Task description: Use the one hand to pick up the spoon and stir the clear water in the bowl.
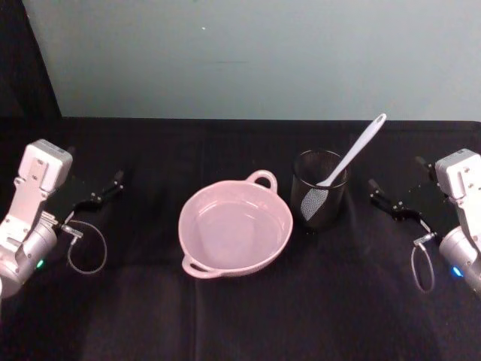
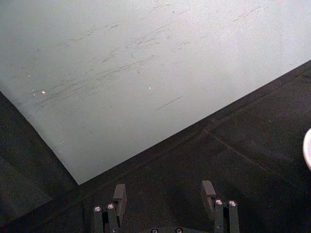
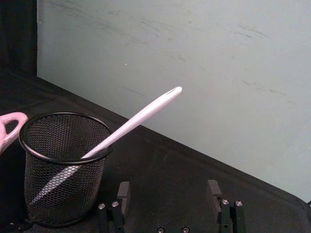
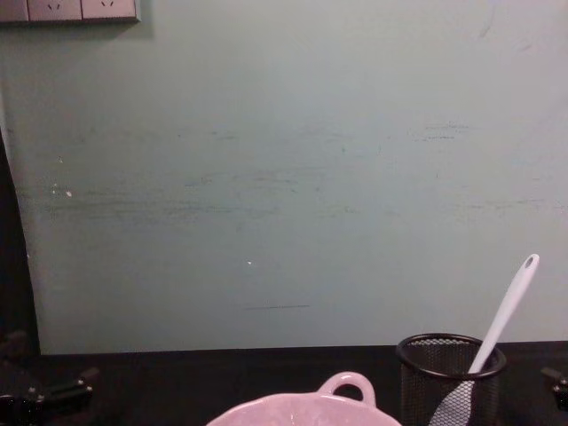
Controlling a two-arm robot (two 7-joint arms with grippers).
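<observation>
The pale pink bowl [image 1: 183,226] holds clear water at the middle of the black table, its loop handle toward the back. Right of it, the white spoon [image 1: 353,154] leans in a black wire-mesh cup [image 1: 319,197], handle up and to the right. My right gripper [image 1: 376,192] hangs open and empty just right of the cup; its wrist view shows the spoon [image 3: 136,119], the cup [image 3: 63,165] and open fingers [image 3: 124,191]. My left gripper [image 1: 113,183] rests open and empty far left of the bowl. The chest view shows the bowl [image 4: 302,413] and the spoon [image 4: 506,311].
A pale green wall [image 1: 255,60] stands along the table's back edge. Black cloth [image 1: 240,323] covers the table, with bare room in front of the bowl. Cable loops [image 1: 86,248] hang by each wrist.
</observation>
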